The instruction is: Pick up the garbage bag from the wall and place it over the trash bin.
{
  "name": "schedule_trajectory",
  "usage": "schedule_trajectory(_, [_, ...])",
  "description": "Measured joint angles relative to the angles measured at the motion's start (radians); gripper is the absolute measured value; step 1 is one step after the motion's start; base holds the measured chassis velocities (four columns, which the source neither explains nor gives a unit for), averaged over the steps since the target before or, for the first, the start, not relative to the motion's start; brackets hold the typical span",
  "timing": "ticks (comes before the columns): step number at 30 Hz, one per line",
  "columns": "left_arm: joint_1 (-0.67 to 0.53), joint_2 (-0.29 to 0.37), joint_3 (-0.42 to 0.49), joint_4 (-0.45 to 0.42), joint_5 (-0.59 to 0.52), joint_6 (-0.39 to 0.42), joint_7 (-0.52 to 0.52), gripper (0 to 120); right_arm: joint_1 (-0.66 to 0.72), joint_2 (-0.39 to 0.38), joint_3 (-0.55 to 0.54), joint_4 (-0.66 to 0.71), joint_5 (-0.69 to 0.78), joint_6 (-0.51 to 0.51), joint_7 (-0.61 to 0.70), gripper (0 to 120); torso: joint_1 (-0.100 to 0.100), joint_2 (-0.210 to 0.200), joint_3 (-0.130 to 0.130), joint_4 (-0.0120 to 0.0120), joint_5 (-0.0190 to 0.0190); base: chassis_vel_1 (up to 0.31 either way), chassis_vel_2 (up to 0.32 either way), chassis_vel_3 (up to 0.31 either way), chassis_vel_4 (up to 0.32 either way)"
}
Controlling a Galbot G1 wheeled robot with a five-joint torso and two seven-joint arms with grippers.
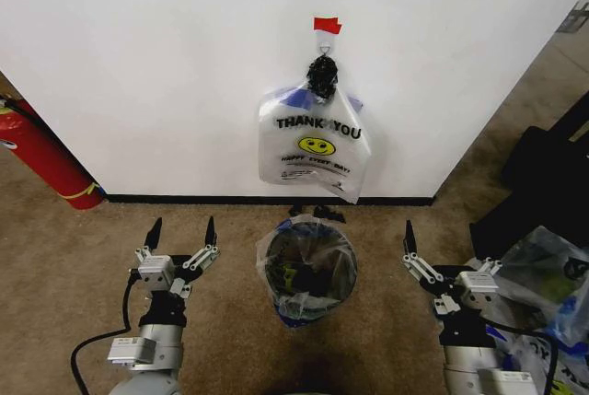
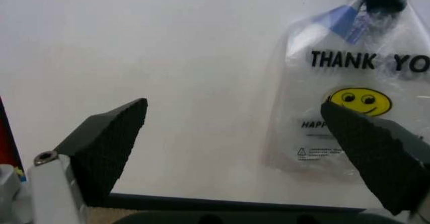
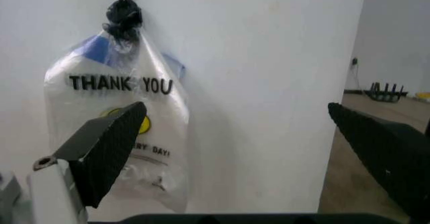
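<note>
Standing on the carpet directly below the hook, the trash bin [image 1: 306, 271] already carries the garbage bag [image 1: 276, 252], its clear plastic with blue patches draped over the rim. The whitish "THANK YOU" bag [image 1: 315, 142] hangs on the wall [image 1: 166, 73] above the bin. The left gripper [image 1: 181, 232] hovers left of the bin, fingers spread and empty. The right gripper [image 1: 442, 257] hovers right of the bin, likewise released.

- We had silver-grey metal arms; a black cable looped from the left one.
- Our left gripper [image 1: 181, 232] and right gripper [image 3: 252, 148] bore black, wedge-shaped, textured pads on screwed pale brackets.
</note>
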Motion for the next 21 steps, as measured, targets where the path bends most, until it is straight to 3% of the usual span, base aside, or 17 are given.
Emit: schedule_trajectory(21, [0.012, -0.013, 0.028, 0.009, 0.021, 0.001, 0.005, 100, -0.004, -0.005, -0.036, 0.023, 0.069, -0.047, 0.003, 100, 0.0, 0.0, 0.0, 0.0, -0.0002, 0.0, 0.0, 0.0, 0.0])
